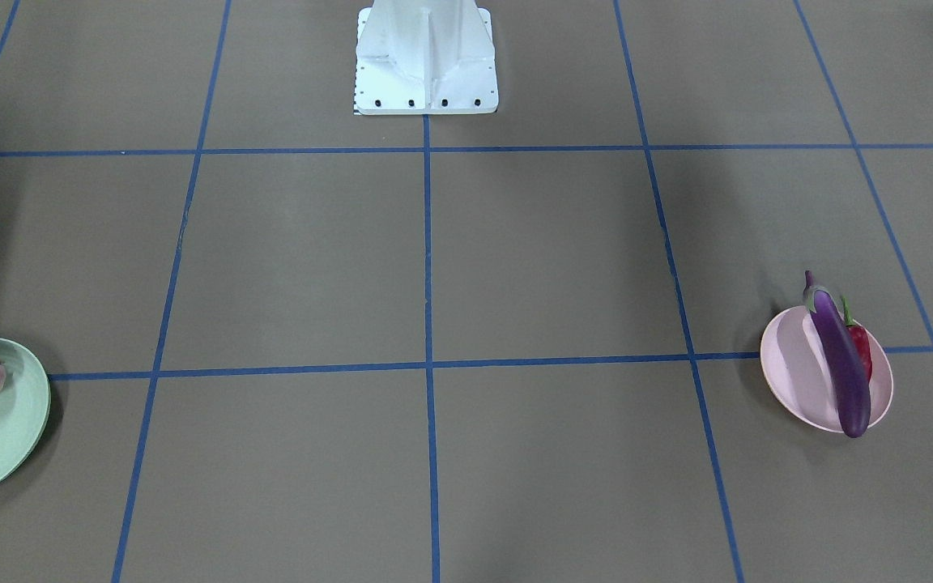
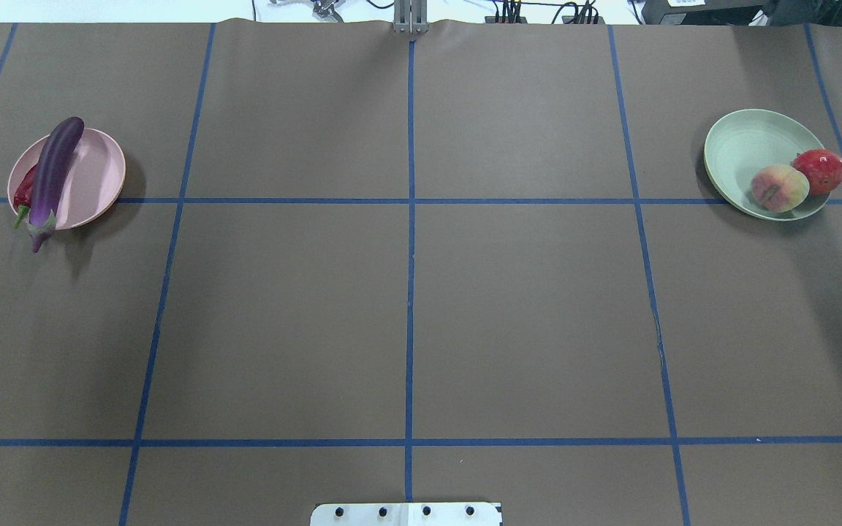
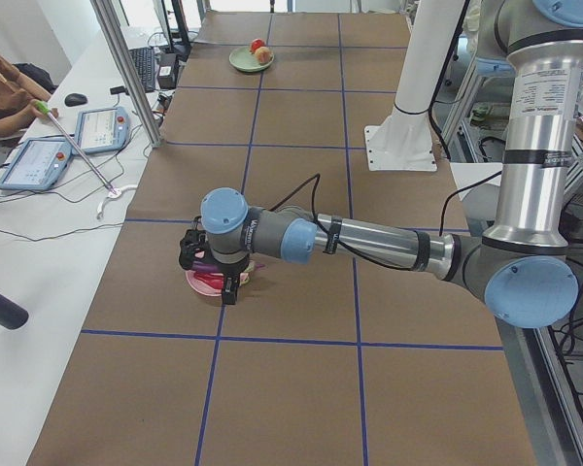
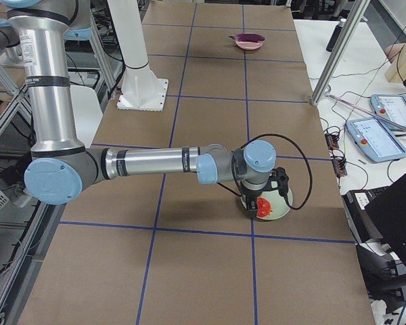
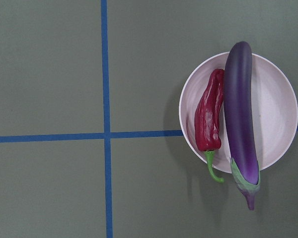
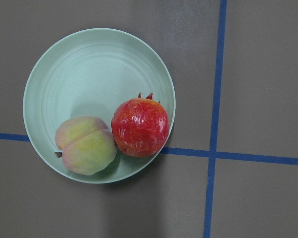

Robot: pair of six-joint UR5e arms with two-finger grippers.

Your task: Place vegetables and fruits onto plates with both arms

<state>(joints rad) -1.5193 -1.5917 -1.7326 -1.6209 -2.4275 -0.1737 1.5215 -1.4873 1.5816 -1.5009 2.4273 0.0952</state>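
Left arm (image 3: 369,238) is the big one up close, and it reaches out low over the surface (image 3: 301,388). Its left fingers (image 3: 229,289) hang right over the pink plate (image 5: 275,109); they are wide open. Under those fingers lies the eggplant (image 5: 240,109). It is too long for the plate, so it rests across the rim like a bridge. Its long line runs toward the white base (image 2: 406,513) and away from it. The green cap pokes out past the rim on the base side, and the round purple tip points away. Just beside it lies the chili pepper (image 5: 209,119), lined up the same way, stem toward the base. I think the eggplant and the rim hem it in so it will not roll.

Far off at the other end, the right fingers (image 4: 250,203) hang over the green plate (image 6: 84,74). They are wide open too. Under them the peach (image 6: 85,145) and the red fruit (image 6: 139,127) touch each other near the rim. Round things roll, so I think the dish is there to hold them in.
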